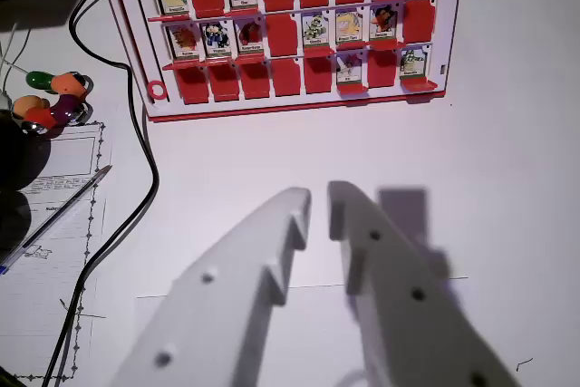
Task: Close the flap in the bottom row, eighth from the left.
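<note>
— Where's the flap?
— Bottom row of the red game board [290,33], far edge of the table [507,160]: the upright flap [412,64] near its right end. Its label is too blurred to read.
— Your gripper [319,210]?
— My fingers are slightly parted, holding nothing.

Name strips under portraits on red game board [290,108] too blurred to read, printed sheet [56,201] text illegible

Your gripper [319,208] hangs over the white table [507,160], jaws a little apart, holding nothing. The red board [281,29] stands well ahead of the jaws, some flaps up.
</note>
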